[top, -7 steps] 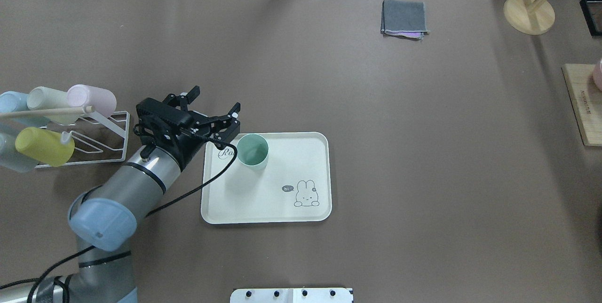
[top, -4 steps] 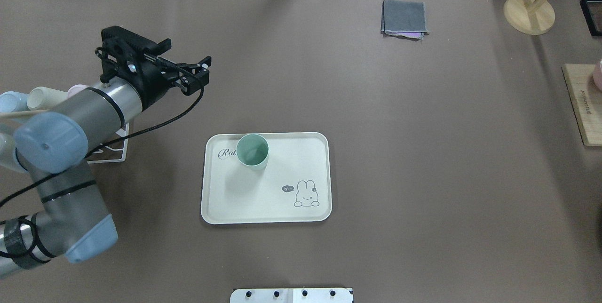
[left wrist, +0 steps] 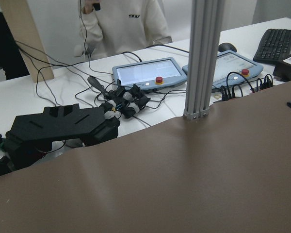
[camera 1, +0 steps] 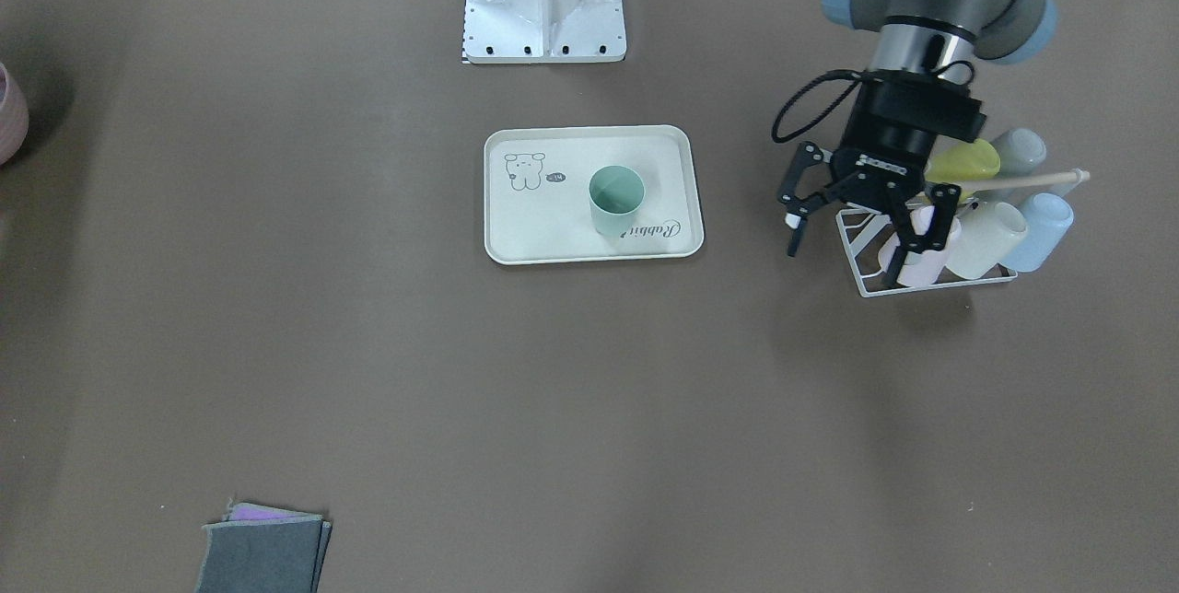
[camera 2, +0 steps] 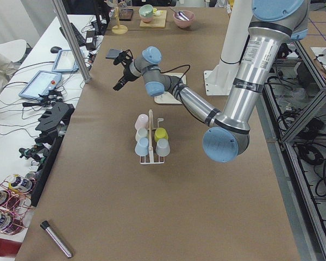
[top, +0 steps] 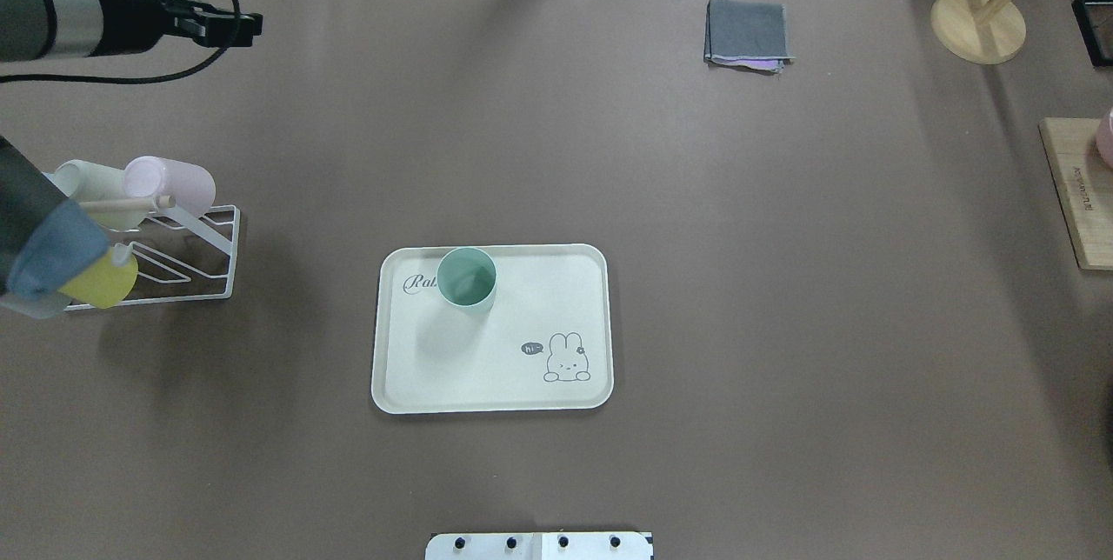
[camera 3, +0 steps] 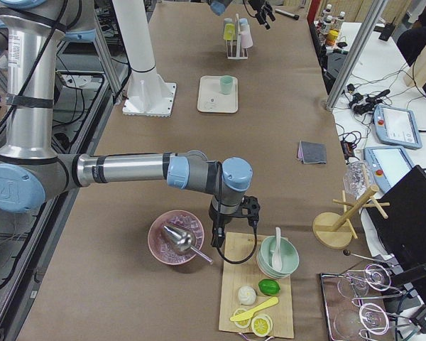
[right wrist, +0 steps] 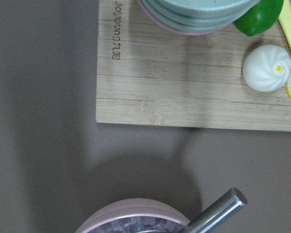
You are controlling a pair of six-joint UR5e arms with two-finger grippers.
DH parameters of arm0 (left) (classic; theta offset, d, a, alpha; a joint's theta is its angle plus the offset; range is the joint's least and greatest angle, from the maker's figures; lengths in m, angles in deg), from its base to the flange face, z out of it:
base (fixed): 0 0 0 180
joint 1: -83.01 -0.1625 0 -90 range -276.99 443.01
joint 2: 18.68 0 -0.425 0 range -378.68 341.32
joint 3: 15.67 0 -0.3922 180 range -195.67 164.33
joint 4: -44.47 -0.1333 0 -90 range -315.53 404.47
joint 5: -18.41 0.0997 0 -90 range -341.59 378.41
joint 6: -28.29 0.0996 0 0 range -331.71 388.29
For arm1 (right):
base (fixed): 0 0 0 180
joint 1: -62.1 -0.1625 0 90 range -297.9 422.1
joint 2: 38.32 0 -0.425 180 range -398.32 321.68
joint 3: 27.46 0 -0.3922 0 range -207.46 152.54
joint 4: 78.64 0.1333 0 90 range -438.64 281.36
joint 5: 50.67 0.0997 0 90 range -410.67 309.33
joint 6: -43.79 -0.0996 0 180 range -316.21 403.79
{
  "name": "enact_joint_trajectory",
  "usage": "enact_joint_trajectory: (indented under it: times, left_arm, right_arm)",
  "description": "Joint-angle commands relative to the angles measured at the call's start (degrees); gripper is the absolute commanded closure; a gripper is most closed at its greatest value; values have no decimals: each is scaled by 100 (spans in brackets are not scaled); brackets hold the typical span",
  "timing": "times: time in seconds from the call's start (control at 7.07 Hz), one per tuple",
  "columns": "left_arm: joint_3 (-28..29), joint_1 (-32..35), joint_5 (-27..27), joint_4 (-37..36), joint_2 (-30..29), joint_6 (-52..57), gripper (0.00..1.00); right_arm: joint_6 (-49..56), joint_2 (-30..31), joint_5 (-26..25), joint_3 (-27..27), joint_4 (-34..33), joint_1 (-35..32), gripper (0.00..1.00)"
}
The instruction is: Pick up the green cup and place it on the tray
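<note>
The green cup (camera 1: 615,199) stands upright on the tray (camera 1: 543,229); the left gripper (camera 1: 857,248), at the upper right, has its jaws apart, and so has the right gripper (camera 3: 224,227).

Under bright, even overhead light the green cup (top: 466,277) casts a soft shadow on the tray (top: 513,390).

Cup (top: 466,276) upright on the tray (top: 487,373), in its far corner on the robot's left. Well apart to the tray's left, a rack (top: 234,254) loaded with other cups (top: 169,182); beyond the tray to the right, a folded cloth (top: 748,32), near the table's (top: 783,282) far edge.
</note>
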Motion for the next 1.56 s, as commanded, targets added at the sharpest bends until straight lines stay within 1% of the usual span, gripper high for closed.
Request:
enact_joint_trajectory:
  times: [0.0, 0.14, 0.28, 0.42, 0.57, 0.71, 0.85, 0.99, 1.27, 1.41]
  left_arm:
    - [450, 1055, -1517, -756, -16, 34, 2]
    - [583, 1494, -1862, -1412, -7, 34, 2]
    - [584, 1855, -2283, -2202, -7, 138, 3]
    - [601, 2111, -2418, -2880, -24, 1018, 3]
    - [584, 2410, -2428, -3644, -146, 1793, 3]
    - [619, 2647, -2394, -4069, -174, 2670, 3]
    - [863, 2815, -2402, -4212, -174, 3332, 3]
    - [1109, 3008, -2428, -4188, -174, 3599, 3]
    - [1697, 3343, -2437, -4126, -78, 4476, 3]
    - [1848, 3509, -2446, -4135, -16, 4533, 3]
  right_arm:
    - [4, 17, -8, -9, 1, 0, 0]
    - [-4, 34, 18, -18, 1, -9, 0]
    - [13, 17, -26, 8, 1, 0, 0]
    - [-4, 25, 26, 8, -8, -9, 0]
    - [-13, 52, 35, -1, -8, -9, 0]
    - [-13, 87, 53, -27, -8, -9, 0]
    - [-22, 96, 44, -10, -8, -9, 0]
    - [-153, 96, 44, -18, -8, -9, 0]
    - [-277, 96, 44, -18, -8, -9, 0]
    - [-268, 87, 27, -44, 1, 0, 0]
